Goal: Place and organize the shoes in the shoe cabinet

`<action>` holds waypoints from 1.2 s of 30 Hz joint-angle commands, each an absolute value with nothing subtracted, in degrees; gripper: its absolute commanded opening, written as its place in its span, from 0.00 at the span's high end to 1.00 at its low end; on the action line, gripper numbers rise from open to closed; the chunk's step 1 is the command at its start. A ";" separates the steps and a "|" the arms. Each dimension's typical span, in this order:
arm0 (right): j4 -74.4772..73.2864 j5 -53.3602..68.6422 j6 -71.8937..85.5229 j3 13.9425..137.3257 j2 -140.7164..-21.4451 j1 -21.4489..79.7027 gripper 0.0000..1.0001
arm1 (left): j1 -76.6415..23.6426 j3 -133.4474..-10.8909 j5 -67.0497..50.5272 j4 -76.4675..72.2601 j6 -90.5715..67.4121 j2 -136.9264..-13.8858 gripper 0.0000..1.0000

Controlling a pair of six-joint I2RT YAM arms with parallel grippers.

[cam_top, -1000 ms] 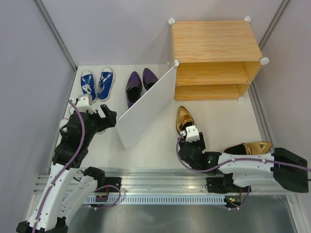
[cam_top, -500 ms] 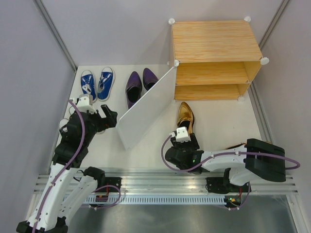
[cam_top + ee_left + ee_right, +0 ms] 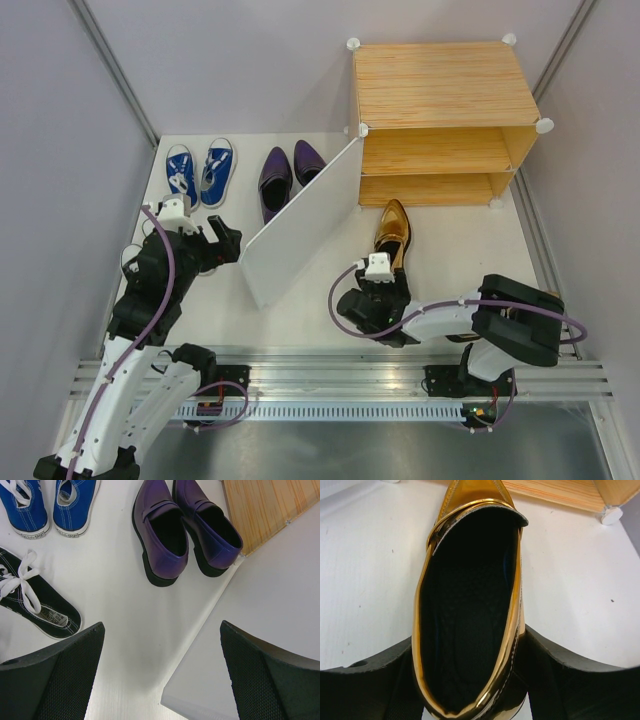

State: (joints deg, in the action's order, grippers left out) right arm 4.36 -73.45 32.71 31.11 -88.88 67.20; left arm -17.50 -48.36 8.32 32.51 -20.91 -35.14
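Your right gripper (image 3: 469,650) is closed about a third of the way on the heel of the gold shoe (image 3: 393,226), with its black fingers (image 3: 555,665) pressed against both sides of the heel cup. The sole looks to be resting on the table (image 3: 460,260). The toe points at the lower shelf (image 3: 425,190) of the shoe cabinet (image 3: 440,95), which stands in the far right corner of the table, and the shoe lies just in front of that opening. To finish this step well, slide the shoe straight ahead with the toe leading and held low, so that it passes under the middle board. Steer slightly towards one side of the shelf, since I judge its mate will need the space beside it. Watch the white door panel (image 3: 300,230): it stands swung out towards the near left and is to the left of your right gripper. Your left gripper (image 3: 161,630) hangs wide open near the left edge of the table and holds nothing. Below it lie a black sneaker (image 3: 42,607) and the purple dress shoes (image 3: 185,530), and the blue sneakers (image 3: 200,172) sit in the far left corner. The tabletop is smooth matt white, so I expect the shoe to slide easily. Plain pale walls (image 3: 60,150) close the table in on three sides, and an aluminium rail (image 3: 330,365) runs along the near edge.
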 commanded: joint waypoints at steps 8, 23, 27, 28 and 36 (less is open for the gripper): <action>37.85 -63.28 21.19 18.37 -82.97 55.47 0.99 | -17.84 -48.25 5.98 30.15 -21.27 -34.89 0.02; 49.92 -57.66 23.03 19.60 -94.13 53.17 0.99 | -17.84 -47.99 5.62 29.97 -21.18 -35.24 0.02; 51.94 -57.40 22.68 17.94 -91.59 52.65 0.98 | -17.93 -47.99 5.27 29.88 -21.18 -35.51 0.02; 51.94 -57.13 22.68 17.67 -90.10 52.04 0.98 | -17.84 -47.99 5.19 29.88 -21.09 -35.59 0.02; 49.05 -47.39 23.20 14.59 -77.97 45.27 0.95 | -17.84 -47.99 4.92 29.88 -21.18 -35.77 0.02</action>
